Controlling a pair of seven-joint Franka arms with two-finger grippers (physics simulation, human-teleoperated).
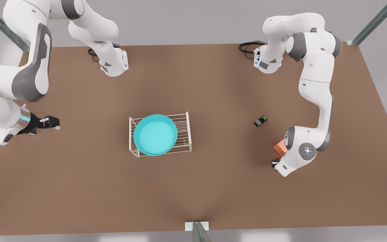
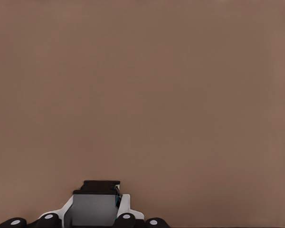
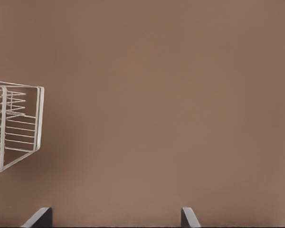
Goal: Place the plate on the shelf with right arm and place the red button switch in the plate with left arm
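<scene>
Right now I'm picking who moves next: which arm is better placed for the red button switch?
Left. The left end effector is down at the red button switch beside the orange cube; the right end effector waits far across the table.

Bright, even, soft light from overhead | faint diffuse shadows on the desk (image 1: 213, 188) beneath the shelf (image 1: 186, 131) and beside the arms | no glare; mild sheen on white arm casings | front view sharp with slight wide-angle splay at edges | wrist views flat, uniformly lit, softly rendered
</scene>
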